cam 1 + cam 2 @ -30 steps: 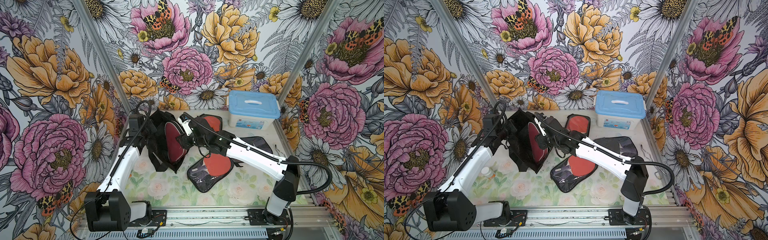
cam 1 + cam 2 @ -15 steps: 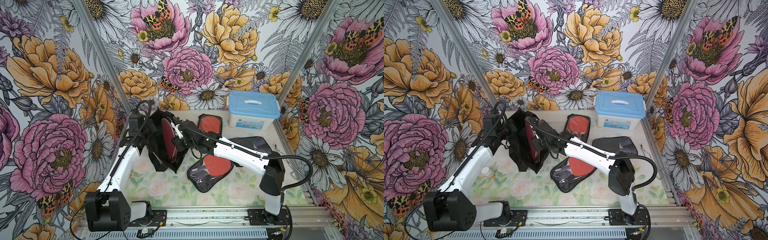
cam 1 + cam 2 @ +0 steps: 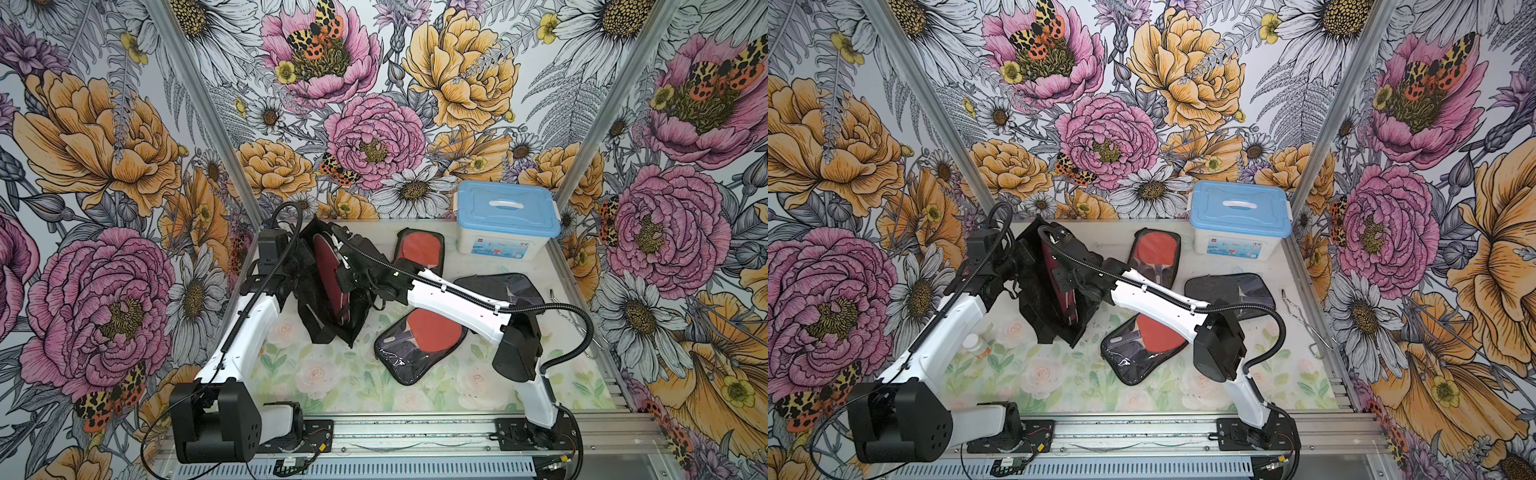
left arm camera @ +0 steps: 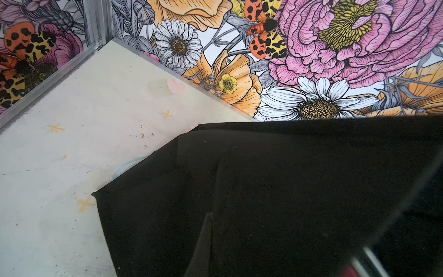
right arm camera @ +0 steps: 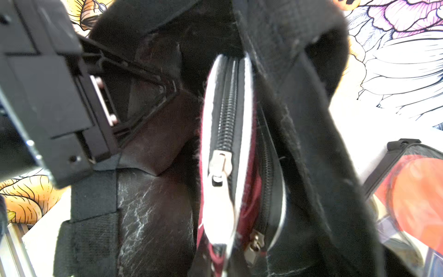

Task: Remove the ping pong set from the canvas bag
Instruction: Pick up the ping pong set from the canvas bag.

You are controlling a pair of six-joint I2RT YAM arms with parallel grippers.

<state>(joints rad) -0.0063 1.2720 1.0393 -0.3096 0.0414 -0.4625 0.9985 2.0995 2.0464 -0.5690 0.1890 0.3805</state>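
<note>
The black canvas bag point(image 3: 320, 320) stands open at the left of the table in both top views. The ping pong set's maroon cover point(image 3: 325, 266) stands on edge inside it. My right gripper point(image 3: 344, 275) reaches into the bag's mouth and is shut on the white-piped zip edge of that cover point(image 5: 225, 144). My left gripper point(image 3: 296, 266) is shut on the bag's left wall, and black fabric point(image 4: 275, 191) covers the lower right of its wrist view. Two clear-fronted cases with red paddles point(image 3: 419, 249) point(image 3: 419, 338) and a dark pouch point(image 3: 498, 291) lie on the table outside the bag.
A white box with a light-blue lid point(image 3: 505, 224) stands at the back right. A bent wire hook point(image 3: 571, 316) lies along the right edge. A small white bottle point(image 3: 980, 347) stands by the left arm. Flowered walls close in three sides.
My right arm has pushed left, deeper into the bag's mouth, and its jaws have closed on the maroon cover. The left arm and the bag have stayed put.
</note>
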